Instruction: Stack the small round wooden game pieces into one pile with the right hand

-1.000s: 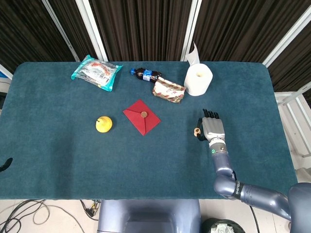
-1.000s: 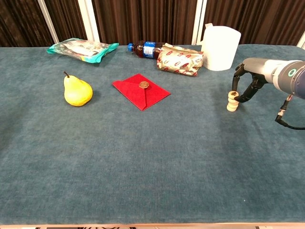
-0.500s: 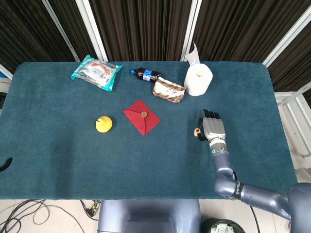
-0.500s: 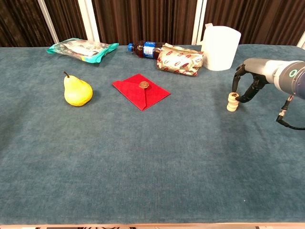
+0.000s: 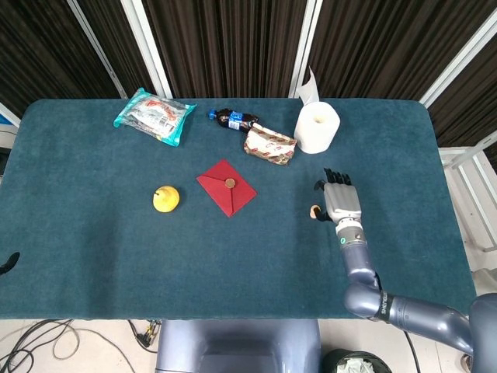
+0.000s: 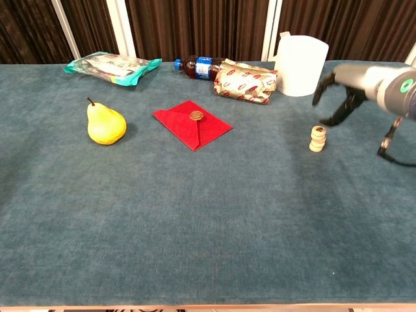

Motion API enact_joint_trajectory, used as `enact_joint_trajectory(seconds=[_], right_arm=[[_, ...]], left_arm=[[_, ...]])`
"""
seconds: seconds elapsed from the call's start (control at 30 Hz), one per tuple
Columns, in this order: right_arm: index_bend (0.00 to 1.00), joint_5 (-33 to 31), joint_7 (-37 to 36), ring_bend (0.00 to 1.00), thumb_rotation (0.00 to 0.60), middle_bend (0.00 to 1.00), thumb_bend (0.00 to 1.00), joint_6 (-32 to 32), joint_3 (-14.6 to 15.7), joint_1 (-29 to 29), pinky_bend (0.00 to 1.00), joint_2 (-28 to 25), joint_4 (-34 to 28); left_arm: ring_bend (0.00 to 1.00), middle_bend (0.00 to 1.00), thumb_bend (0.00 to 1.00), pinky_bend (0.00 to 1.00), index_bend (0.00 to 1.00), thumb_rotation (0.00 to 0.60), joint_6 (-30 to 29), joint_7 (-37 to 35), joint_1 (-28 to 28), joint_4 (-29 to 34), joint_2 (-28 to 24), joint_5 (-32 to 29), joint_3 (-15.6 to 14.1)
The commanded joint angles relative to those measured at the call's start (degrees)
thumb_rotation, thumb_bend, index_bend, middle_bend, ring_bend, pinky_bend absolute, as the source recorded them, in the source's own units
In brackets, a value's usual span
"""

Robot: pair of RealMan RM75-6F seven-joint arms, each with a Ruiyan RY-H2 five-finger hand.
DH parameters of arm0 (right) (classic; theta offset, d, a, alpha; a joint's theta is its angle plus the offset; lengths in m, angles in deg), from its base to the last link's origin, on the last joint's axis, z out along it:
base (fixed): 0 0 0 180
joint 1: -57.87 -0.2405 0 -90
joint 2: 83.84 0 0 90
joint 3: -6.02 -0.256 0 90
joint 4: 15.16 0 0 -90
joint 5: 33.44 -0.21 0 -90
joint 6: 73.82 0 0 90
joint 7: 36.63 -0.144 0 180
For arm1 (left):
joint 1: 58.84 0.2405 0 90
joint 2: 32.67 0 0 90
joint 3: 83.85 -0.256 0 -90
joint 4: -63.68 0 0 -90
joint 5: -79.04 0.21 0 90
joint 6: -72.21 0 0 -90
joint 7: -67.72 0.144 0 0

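Plainly, right hand (image 6: 339, 97) fingers spread, holding nothing, chest view alone shows it clear of pile (image 6: 317, 138).

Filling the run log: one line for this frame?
right hand: open, beside pile, no contact | pile of wooden pieces: upright on table | left hand: not in view

We can read no text anywhere. The dark plastic bottle with the blue label (image 6: 199, 67), the red-patterned wrapped packet (image 6: 246, 82) and the teal snack bag (image 6: 112, 67) all carry print, perhaps brand lettering, but it is too small and blurred to make out.
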Motion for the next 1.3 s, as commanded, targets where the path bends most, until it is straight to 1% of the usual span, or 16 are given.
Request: enact_joint_trajectory(seconds=[0.03,0.13,0.23,0.27,0.3,0.43,0.53,0.63,0.73,0.83,1.0,1.3], right_arm=[[0.29,3.5,-2.8,0.00,0.600,0.00,0.43,-3.0,-2.2,1.6,0.00,-4.5,-6.5],[0.27,6.0,-3.9,0.00,0.600,0.00,0.43,-5.3,-2.5,3.2,0.00,-7.8,-11.3],[0.23,9.1,-5.7,0.00,0.600,0.00,0.43,-7.4,-1.6,5.8,0.00,-11.2,-16.3],[0.22,11.7,-7.0,0.00,0.600,0.00,0.43,-8.8,-0.5,7.8,0.00,-13.0,-18.7],[0.22,13.6,-8.1,0.00,0.600,0.00,0.43,-9.6,0.2,9.0,0.00,-13.8,-19.7],[0.21,23.2,-12.5,0.00,0.600,0.00,0.43,-14.7,4.1,14.3,0.00,-15.5,-21.5],[0.21,32.7,-16.8,0.00,0.600,0.00,0.43,-20.0,8.8,19.8,0.00,-16.6,-22.1],[0.20,39.8,-20.2,0.00,0.600,0.00,0.43,-24.4,12.9,24.5,0.00,-17.2,-21.9],[0.20,44.5,-22.4,0.00,0.600,0.00,0.43,-26.4,16.0,27.8,0.00,-17.7,-21.0],[0.20,48.3,-22.6,0.00,0.600,0.00,0.43,-27.2,18.4,29.9,0.00,-18.1,-19.8],[0.20,51.2,-23.4,0.00,0.600,0.00,0.43,-28.1,19.6,31.8,0.00,-18.1,-18.7],[0.20,53.2,-24.2,0.00,0.600,0.00,0.43,-27.8,18.9,33.7,0.00,-18.6,-17.4]], left_arm=[[0.00,0.00,0.16,0.00,0.11,0.600,0.0,0.0,0.0,0.0,0.0,0.1,0.0],[0.00,0.00,0.16,0.00,0.11,0.600,0.2,0.0,-0.1,0.1,0.0,0.4,-0.3],[0.00,0.00,0.16,0.00,0.11,0.600,0.2,0.2,-0.1,0.3,0.0,1.1,-0.6],[0.00,0.00,0.16,0.00,0.11,0.600,0.3,0.3,-0.1,0.4,0.0,1.6,-0.9],[0.00,0.00,0.16,0.00,0.11,0.600,0.3,0.3,-0.1,0.4,0.0,1.8,-1.0],[0.00,0.00,0.16,0.00,0.11,0.600,0.3,0.1,-0.1,0.3,-0.1,2.3,-1.3],[0.00,0.00,0.16,0.00,0.11,0.600,1.1,0.1,-0.2,0.4,-0.4,2.0,-1.5],[0.00,0.00,0.16,0.00,0.11,0.600,2.1,0.2,-0.5,0.3,-0.6,1.8,-1.8],[0.00,0.00,0.16,0.00,0.11,0.600,2.7,0.1,-0.7,0.0,-0.6,2.1,-2.0],[0.00,0.00,0.16,0.00,0.11,0.600,2.6,0.0,-0.8,-0.3,-0.4,2.5,-2.1],[0.00,0.00,0.16,0.00,0.11,0.600,2.6,-0.2,-0.8,-0.8,-0.2,2.5,-2.2],[0.00,0.00,0.16,0.00,0.11,0.600,3.5,-0.1,-1.1,-1.2,-0.3,2.2,-2.4]])
